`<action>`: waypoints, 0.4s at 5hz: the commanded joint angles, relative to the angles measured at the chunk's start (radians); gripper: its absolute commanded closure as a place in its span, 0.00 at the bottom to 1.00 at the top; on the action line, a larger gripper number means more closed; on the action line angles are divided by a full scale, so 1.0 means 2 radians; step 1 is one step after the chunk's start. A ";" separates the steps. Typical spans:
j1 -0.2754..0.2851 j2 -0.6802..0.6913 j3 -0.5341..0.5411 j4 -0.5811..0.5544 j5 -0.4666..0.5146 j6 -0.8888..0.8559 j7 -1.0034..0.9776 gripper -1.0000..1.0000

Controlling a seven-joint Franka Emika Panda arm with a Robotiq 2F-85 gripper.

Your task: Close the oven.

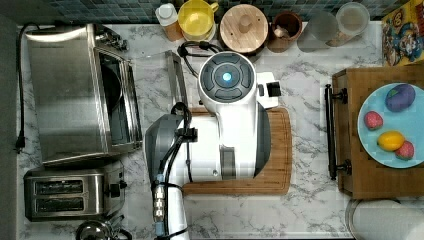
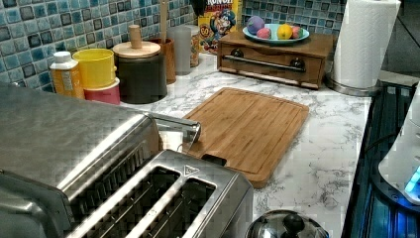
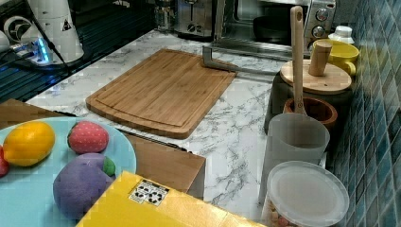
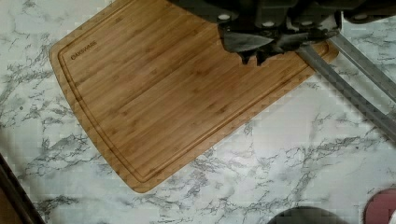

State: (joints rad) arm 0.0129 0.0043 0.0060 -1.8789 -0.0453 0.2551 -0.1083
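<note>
The oven (image 1: 65,95) is a big steel box at the top view's left, and its glass door (image 1: 150,75) lies folded down and open onto the counter. The door's long silver bar handle (image 1: 176,77) runs beside the cutting board's corner; this handle (image 3: 222,64) also lies low in front of the dark cavity in the right view. My gripper (image 4: 254,58) hovers above the cutting board's corner, high above the handle bar (image 4: 355,93) and apart from it. Its fingers are shut with nothing between them.
A bamboo cutting board (image 1: 277,150) lies under the arm. A two-slot toaster (image 1: 70,195) stands next to the oven. Jars and canisters (image 1: 244,27) line the back wall. A wooden box with a plate of toy fruit (image 1: 395,125) sits at the top view's right.
</note>
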 commanded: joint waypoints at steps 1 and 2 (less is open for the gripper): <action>-0.011 0.027 -0.009 0.021 0.050 -0.001 -0.068 1.00; -0.033 0.079 -0.023 0.060 0.118 0.005 -0.194 1.00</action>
State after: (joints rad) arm 0.0136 0.0763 -0.0138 -1.8770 0.1309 0.2578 -0.3948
